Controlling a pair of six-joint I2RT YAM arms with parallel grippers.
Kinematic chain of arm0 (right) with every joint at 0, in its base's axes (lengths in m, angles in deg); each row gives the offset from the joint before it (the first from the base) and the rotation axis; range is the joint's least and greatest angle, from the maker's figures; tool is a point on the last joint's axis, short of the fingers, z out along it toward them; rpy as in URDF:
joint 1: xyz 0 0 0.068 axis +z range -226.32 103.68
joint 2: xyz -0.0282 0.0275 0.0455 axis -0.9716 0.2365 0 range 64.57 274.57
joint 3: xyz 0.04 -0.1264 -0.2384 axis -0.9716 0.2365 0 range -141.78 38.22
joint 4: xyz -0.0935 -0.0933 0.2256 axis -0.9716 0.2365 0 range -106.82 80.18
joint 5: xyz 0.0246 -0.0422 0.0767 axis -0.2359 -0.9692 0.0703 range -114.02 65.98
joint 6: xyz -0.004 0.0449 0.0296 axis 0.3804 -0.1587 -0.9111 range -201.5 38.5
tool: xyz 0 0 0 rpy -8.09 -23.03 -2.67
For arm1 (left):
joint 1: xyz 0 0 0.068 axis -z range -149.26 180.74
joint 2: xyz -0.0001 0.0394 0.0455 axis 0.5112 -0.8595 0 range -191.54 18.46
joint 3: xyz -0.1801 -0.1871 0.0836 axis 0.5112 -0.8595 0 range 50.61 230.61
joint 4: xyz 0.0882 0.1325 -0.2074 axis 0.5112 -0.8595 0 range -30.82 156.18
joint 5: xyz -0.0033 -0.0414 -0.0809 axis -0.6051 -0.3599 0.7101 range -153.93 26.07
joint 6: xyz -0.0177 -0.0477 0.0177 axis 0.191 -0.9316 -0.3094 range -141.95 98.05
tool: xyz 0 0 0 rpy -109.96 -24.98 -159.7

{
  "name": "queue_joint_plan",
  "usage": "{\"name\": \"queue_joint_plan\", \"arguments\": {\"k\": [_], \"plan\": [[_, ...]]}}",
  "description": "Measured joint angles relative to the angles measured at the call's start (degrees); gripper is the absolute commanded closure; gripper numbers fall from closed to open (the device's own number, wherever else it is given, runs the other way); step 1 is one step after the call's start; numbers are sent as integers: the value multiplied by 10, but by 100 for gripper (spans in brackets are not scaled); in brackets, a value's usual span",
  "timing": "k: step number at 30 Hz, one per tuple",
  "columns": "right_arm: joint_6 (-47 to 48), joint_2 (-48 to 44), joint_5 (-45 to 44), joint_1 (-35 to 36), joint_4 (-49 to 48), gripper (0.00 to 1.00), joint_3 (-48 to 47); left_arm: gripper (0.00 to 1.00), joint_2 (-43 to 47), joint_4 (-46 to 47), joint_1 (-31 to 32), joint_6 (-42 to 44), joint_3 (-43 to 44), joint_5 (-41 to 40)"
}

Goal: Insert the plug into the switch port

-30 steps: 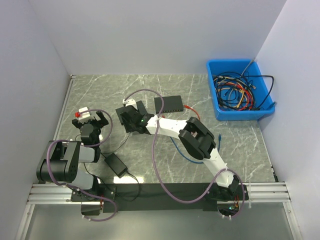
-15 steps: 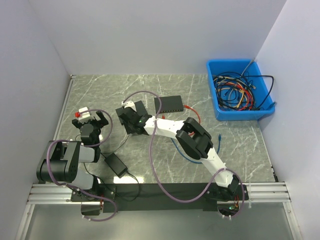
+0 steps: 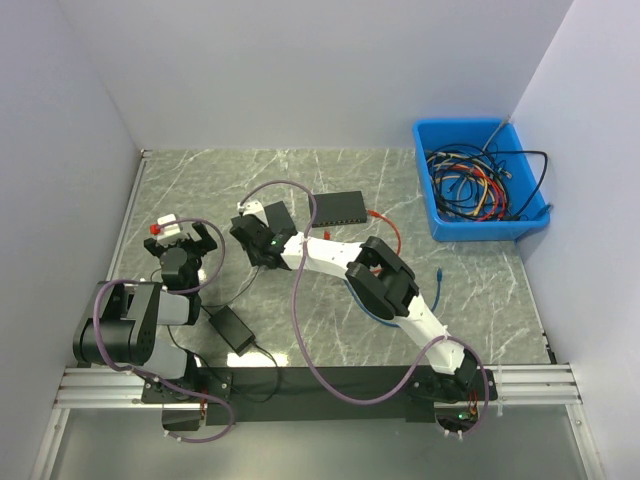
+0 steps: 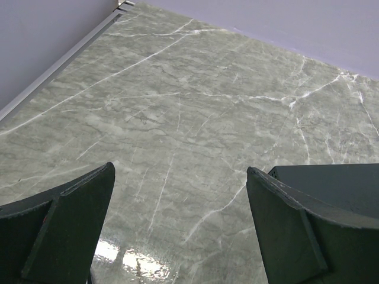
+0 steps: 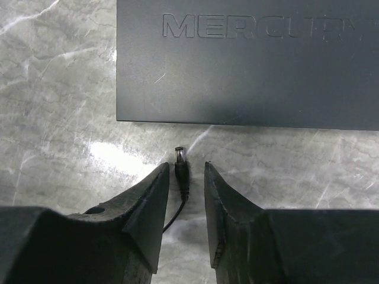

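A small black barrel plug (image 5: 180, 161) on a thin black lead lies on the marble, its metal tip toward the edge of a dark switch box (image 5: 249, 65) marked MERCURY. My right gripper (image 5: 186, 167) straddles the plug with its jaws narrow. A gap still shows on each side, so nothing is gripped. From above, the right gripper (image 3: 256, 236) sits low by the dark box (image 3: 281, 214), and the plug is hidden under it. My left gripper (image 3: 181, 238) rests wide open at the left, with only bare table between its fingers (image 4: 77, 213).
A second dark switch (image 3: 338, 208) lies further right, next to a red cable (image 3: 386, 226). A black power brick (image 3: 231, 328) sits near the left arm's base. A blue bin (image 3: 440, 215) of tangled cables stands at the back right. A blue cable (image 3: 440, 277) lies right of the right arm.
The right gripper's jaws have narrowed around the plug, and the right arm has stretched slightly further left. The left arm has not moved.
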Motion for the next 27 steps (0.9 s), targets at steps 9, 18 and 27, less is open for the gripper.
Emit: {"name": "queue_joint_plan", "arguments": {"k": [9, 18, 27], "plan": [[0, 0, -9, 3, -2, 65, 4, 0, 0, 0, 0, 0, 0, 0], [-3, 0, -9, 4, -4, 94, 5, 0, 0, 0, 0, 0, 0, 0], [-6, -33, -10, 4, -45, 100, 67, 0, 0, 0, 0, 0, 0, 0]]}}
